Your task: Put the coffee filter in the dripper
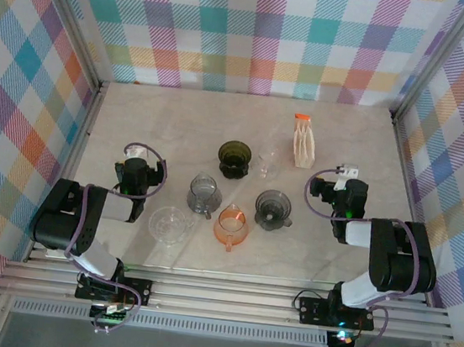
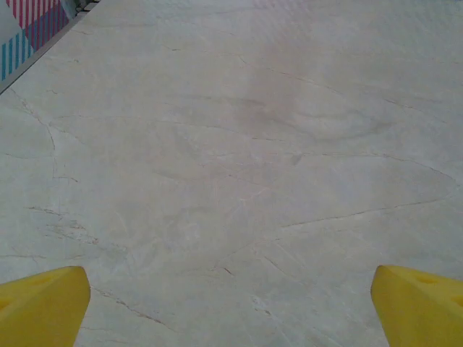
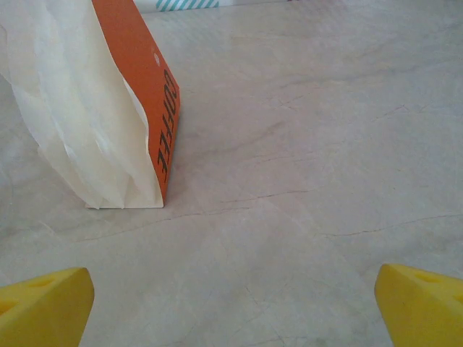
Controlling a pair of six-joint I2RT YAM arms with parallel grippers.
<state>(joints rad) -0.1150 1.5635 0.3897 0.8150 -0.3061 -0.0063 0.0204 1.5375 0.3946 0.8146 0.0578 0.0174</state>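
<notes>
White filters (image 1: 303,144) are standing upright towards the table's (image 1: 171,115) back, right of centre, behind the drippers (image 1: 274,208) mid-table. Left wrist: the left gripper (image 2: 231,307) is hanging wide open above the table. Right wrist: the right gripper (image 3: 231,307) is gaping empty, with the filters ahead to its left.

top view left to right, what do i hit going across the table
left gripper, clear dish, glass cup, orange dripper, grey dripper, coffee filters, right gripper
</notes>
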